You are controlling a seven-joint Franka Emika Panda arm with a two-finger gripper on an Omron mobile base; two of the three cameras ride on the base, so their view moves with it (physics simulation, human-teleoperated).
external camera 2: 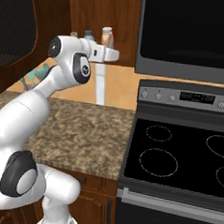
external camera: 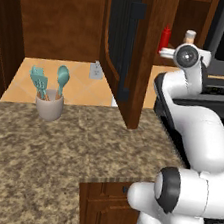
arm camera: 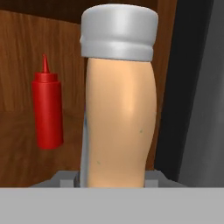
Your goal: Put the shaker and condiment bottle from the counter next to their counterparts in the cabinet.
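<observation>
One shaker [arm camera: 119, 100] is pinched upright in the closed gripper [arm camera: 114, 177], raised at the open cabinet [external camera: 136, 62], right of the red bottle [arm camera: 47, 111]. Next, I judge: lower it onto the shelf beside that bottle, then release.

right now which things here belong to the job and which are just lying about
Part of the job:
- shaker, held in the shut gripper
- red squeeze bottle in the cabinet
- counter

Just lying about:
- utensil cup with teal utensils
- stove
- microwave
</observation>
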